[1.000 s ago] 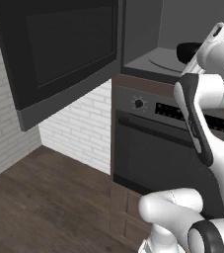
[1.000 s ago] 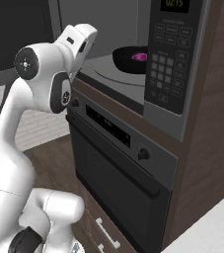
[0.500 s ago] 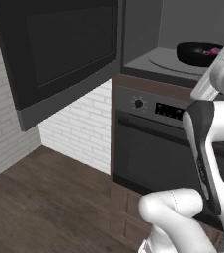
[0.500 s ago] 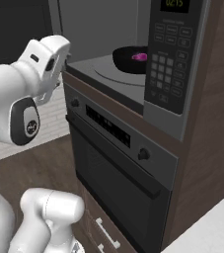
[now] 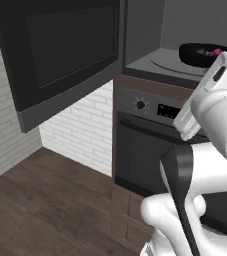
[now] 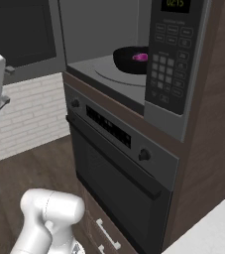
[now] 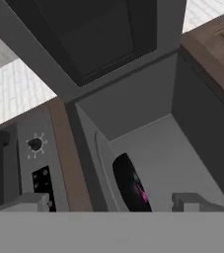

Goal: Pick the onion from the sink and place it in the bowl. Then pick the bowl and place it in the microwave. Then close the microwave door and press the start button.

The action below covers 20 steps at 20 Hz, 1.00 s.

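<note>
That wide-open microwave door (image 5: 60, 55) looks stiff and hinged, best pushed at its free edge; the empty gripper (image 7: 108, 203) sits spread apart.

Glossy black round bowl (image 6: 130, 58) holds a magenta-pink onion (image 6: 140, 57). Black-fronted microwave (image 6: 171, 69) has a grey interior; its black glass door (image 5: 60, 55) is grey-edged. White brick wall (image 5: 85, 135); dark wood-grain floor (image 5: 45, 200).
</note>
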### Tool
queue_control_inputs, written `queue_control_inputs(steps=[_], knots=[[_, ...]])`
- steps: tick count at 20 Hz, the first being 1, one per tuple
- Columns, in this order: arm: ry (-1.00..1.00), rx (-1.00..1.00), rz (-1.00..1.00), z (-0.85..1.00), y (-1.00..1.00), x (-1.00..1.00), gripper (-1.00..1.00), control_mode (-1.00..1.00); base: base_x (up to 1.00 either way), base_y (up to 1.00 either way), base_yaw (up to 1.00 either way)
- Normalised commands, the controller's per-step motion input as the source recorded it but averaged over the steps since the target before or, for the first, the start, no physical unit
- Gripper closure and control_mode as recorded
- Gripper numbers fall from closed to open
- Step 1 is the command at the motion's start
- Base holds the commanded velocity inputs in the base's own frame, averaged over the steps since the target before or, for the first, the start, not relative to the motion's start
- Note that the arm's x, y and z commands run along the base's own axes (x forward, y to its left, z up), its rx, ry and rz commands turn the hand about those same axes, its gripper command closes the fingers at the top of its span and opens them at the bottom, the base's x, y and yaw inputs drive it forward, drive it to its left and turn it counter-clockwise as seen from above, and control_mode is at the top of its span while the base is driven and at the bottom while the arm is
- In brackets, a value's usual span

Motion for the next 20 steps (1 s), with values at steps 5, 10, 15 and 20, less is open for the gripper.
queue_control_inputs(steps=[5,10,15,20], knots=[[-0.02,-0.07,-0.14,0.0,0.66,-0.2,-1.0,-1.0,0.0,0.0,0.0],[0.01,-0.16,-0.19,-0.02,0.48,-0.08,-1.0,-1.0,0.0,0.0,0.0],[-0.01,-0.24,-0.18,-0.19,0.86,0.02,-1.0,-1.0,0.0,0.0,0.0],[0.08,-0.11,-0.11,-0.42,0.89,-0.2,-1.0,-1.0,0.0,0.0,0.0]])
